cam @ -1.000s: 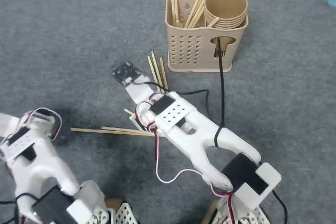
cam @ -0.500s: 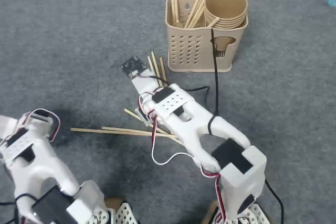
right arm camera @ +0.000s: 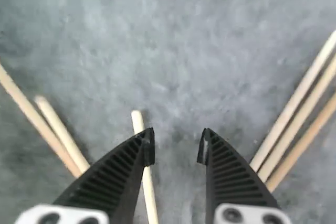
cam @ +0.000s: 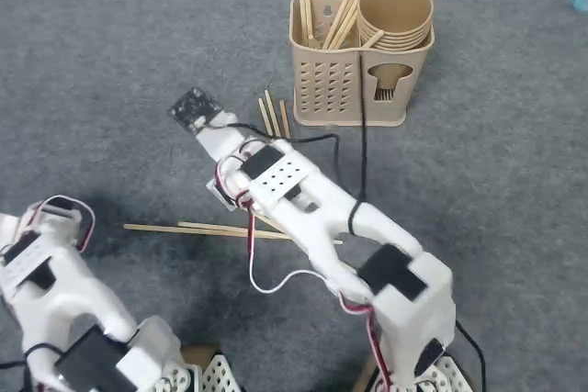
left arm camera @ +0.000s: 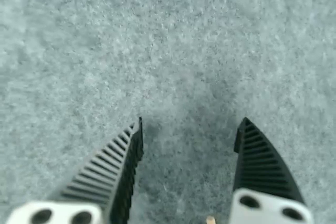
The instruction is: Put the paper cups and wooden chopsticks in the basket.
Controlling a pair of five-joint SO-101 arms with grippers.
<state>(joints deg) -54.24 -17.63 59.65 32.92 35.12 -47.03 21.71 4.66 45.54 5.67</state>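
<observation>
The beige basket point(cam: 342, 89) stands at the back of the mat. It holds a stack of paper cups point(cam: 395, 8) and several wooden chopsticks point(cam: 342, 6). Three loose chopsticks point(cam: 274, 115) lie just left of the basket, and long ones point(cam: 188, 228) lie across the mat's middle. My right gripper point(cam: 196, 109) hovers left of the three sticks. It is open point(right arm camera: 176, 140) over bare mat, with one chopstick point(right arm camera: 140, 145) beside a finger and three sticks point(right arm camera: 299, 121) off to one side. My left gripper point(left arm camera: 189, 129) is open over bare mat near a stick tip point(left arm camera: 210, 219).
The grey felt mat point(cam: 110, 71) covers the whole table. The left arm point(cam: 46, 268) sits at the near left corner. A black cable point(cam: 360, 149) runs from the right arm toward the basket front. Free room lies at the far left and the right.
My right gripper first edged toward the three sticks by the basket, then swung left away from them. The left arm slid slightly toward the near left corner.
</observation>
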